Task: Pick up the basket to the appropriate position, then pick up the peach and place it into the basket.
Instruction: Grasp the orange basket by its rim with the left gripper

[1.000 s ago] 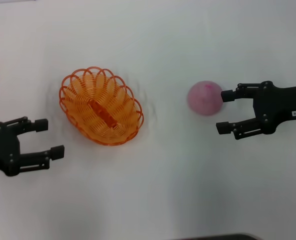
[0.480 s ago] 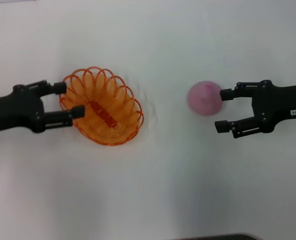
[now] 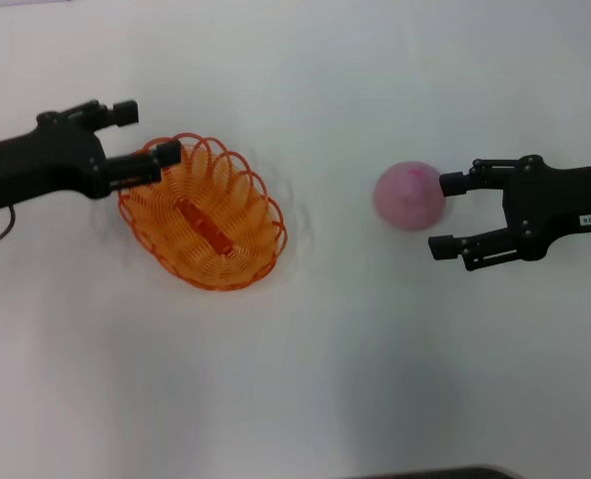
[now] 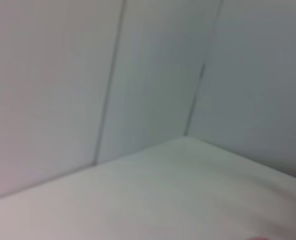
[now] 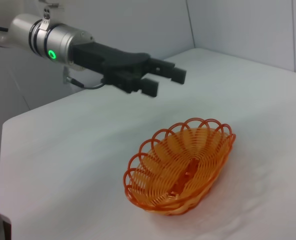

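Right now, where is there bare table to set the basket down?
Bare table spans the near side and the strip between basket and peach. It is crowded at the basket's far-left rim under the open left gripper, and at the peach beside the open right gripper.

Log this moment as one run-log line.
left claw: open, raised over basket far rim, no grasp | right claw: open, beside peach | peach: on table, outside basket

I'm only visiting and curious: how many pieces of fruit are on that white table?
1. The peach lies on the table's right side, apart from the basket, at the open right gripper. Nothing seems hidden; the basket holds no fruit.
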Robot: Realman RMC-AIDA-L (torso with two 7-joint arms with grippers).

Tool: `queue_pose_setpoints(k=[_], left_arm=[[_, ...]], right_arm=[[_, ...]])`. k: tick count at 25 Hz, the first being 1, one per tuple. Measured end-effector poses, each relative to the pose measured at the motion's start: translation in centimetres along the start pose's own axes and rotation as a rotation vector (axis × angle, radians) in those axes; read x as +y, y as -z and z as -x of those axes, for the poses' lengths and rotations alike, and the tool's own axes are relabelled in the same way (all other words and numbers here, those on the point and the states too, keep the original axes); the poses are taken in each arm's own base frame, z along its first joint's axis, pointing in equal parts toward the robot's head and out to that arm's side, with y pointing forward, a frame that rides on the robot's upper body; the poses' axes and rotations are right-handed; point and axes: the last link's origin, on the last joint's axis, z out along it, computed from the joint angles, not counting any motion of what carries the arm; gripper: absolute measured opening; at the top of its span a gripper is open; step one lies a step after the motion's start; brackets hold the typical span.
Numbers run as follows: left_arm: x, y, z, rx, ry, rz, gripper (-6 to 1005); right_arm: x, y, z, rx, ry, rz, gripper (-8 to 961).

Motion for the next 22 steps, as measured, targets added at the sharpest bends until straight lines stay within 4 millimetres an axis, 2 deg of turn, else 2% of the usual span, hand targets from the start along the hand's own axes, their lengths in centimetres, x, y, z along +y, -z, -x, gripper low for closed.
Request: queue_pose_setpoints(k=[13, 22], left_arm=[[-2.0, -1.8, -0.5, 0.128, 0.040, -0.154, 854], [-1.9, -2.1, -0.7, 0.118, 0.031, -0.138, 854]], right_arm=[[0.2, -0.3, 0.0, -0.018, -0.010, -0.002, 946], [0.2, -0.4, 0.0, -0.025, -0.013, -0.002, 946]])
